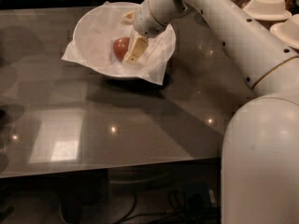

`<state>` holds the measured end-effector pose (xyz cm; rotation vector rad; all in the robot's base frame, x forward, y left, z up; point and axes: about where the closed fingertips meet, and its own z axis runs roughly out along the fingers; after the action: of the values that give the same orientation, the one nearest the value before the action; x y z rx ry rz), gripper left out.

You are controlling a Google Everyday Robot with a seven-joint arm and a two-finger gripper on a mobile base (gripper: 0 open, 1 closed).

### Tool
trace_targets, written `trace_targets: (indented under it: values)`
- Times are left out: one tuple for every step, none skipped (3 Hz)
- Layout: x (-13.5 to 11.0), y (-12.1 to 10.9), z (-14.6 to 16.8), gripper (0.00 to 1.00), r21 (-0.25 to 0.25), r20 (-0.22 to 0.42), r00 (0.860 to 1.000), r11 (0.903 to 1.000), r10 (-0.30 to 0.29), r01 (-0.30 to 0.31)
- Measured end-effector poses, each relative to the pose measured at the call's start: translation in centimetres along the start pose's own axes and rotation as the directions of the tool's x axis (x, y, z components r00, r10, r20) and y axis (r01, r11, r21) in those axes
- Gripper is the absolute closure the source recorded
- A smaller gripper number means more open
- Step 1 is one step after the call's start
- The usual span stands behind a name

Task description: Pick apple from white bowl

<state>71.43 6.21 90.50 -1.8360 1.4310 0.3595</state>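
With the small round reddish apple (120,46) low in the wide paper-lined white bowl (93,27), just beside the beige two-finger gripper (132,50), whose jaws are wide open, centre them astride it before closing.

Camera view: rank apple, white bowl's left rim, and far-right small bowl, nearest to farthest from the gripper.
The gripper sits inside the white bowl.
1. apple, just left.
2. Bowl's left rim.
3. small bowl, far right.

Canteen table (140,139), hand (132,50) in white bowl (88,27)
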Motion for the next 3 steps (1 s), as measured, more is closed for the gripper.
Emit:
trace_targets:
  values:
    - [0.42, 0.03, 0.54, 0.27, -0.003, -0.009, 0.999, 0.9990, -0.045, 0.045]
    - [0.78, 0.19, 0.94, 0.26, -0.011, -0.013, 0.997, 0.9974, -0.071, 0.071]
    - [1.09, 0.30, 1.18, 0.27, -0.015, -0.018, 0.996, 0.9962, -0.086, 0.086]
